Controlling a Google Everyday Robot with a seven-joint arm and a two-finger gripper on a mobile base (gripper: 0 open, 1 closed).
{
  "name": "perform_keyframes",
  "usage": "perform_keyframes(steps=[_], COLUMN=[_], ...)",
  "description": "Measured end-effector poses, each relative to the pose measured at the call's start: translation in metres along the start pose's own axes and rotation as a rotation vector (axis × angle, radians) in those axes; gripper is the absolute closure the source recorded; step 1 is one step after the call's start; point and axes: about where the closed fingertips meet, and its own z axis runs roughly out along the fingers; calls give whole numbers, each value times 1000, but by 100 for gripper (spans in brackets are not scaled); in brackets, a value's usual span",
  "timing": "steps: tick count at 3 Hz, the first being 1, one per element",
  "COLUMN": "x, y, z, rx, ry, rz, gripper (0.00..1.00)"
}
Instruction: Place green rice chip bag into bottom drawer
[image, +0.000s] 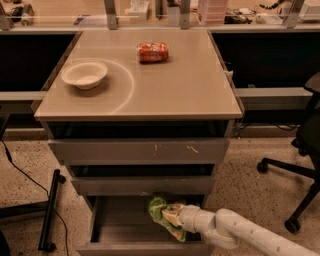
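The green rice chip bag (161, 212) is a crinkled light-green foil bag with orange marks, inside the open bottom drawer (122, 222) at its right side. My gripper (171, 218) reaches in from the lower right on a white arm (235, 231) and is shut on the bag. The bag hangs low in the drawer; I cannot tell whether it touches the drawer floor. The drawer is pulled out toward me, with its flat front at the bottom edge of the view.
An orange-red can (153, 52) lies on its side on the beige cabinet top (165, 92), and a white bowl (84, 74) sits at its left. Two scuffed grey drawers are above. An office chair base (295, 175) stands right; a black stand (50, 210) and cable lie left.
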Motion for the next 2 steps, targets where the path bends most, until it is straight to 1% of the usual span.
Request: perform_keyframes(steps=[1,2], x=[0,9], y=[-1,7], z=[1,4], rx=[1,-25], ry=[1,38], rz=[-1,-1], gripper=[100,100])
